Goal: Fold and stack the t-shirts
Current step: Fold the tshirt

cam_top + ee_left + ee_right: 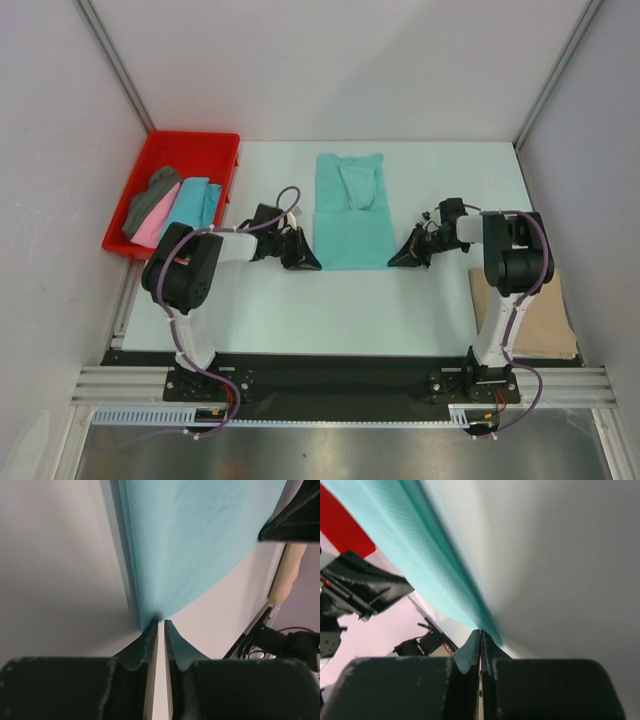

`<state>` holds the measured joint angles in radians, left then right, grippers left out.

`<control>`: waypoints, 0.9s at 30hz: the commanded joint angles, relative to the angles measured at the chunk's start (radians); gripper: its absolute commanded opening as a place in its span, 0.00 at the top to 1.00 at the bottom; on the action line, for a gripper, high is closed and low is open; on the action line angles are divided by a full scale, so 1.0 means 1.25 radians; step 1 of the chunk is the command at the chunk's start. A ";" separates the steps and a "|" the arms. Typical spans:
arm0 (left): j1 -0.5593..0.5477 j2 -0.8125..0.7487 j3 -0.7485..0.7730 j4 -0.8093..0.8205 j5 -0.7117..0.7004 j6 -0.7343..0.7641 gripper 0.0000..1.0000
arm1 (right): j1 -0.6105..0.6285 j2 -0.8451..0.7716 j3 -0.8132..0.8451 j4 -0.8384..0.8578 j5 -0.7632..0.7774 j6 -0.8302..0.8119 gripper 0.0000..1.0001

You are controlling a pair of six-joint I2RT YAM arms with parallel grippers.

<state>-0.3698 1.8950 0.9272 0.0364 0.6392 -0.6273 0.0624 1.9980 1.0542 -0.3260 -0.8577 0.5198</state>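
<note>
Counter [300, 310] first, pale and wide, with both arms reaching out across it from the near edge. Red tray [190, 140] sits at the far left corner, and it carries three bundles: dark grey shirt [150, 198] on the left, pink shirt [150, 230] in front of it, turquoise shirt [195, 200] on the right, all pressed close together.

Centre stage now: the mint green shirt [348, 235] lies flat in the middle of the counter, long side running away from the arms, with a flap folded in over its far half. Over on the right, beside the right arm's base, the tan shirt [530, 320] lies at the counter's edge, well apart from the action.

And down to the small stuff. The left hand [159, 624] is at the near left corner of the mint green shirt, fingers nearly together and just opening to let that corner go, only a thin slit between them. The right hand [480, 632] is at the near right corner, clenched tight, with the cloth's edge running straight into its tips.
</note>
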 commanded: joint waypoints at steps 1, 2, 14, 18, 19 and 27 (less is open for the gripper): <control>0.000 -0.066 -0.041 -0.099 -0.069 0.051 0.82 | -0.041 -0.062 -0.025 -0.075 0.129 -0.051 1.00; 0.000 -0.091 -0.041 -0.129 -0.084 0.056 0.79 | -0.045 -0.078 -0.022 -0.090 0.159 -0.065 1.00; -0.001 -0.170 -0.067 -0.161 -0.078 -0.037 0.39 | -0.041 -0.165 -0.079 -0.079 0.153 -0.040 0.63; -0.001 -0.127 -0.048 -0.141 -0.100 -0.122 0.46 | -0.034 -0.153 -0.079 -0.057 0.145 -0.029 0.60; -0.001 -0.112 -0.047 -0.130 -0.109 -0.136 0.49 | -0.032 -0.152 -0.080 -0.055 0.146 -0.029 0.60; 0.000 -0.050 -0.031 -0.130 -0.185 -0.267 0.59 | -0.016 -0.163 -0.086 -0.051 0.152 -0.030 0.61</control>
<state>-0.3717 1.7878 0.8684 -0.1116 0.5232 -0.8749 0.0360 1.8057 0.9512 -0.4095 -0.6628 0.4763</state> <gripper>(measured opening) 0.412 0.392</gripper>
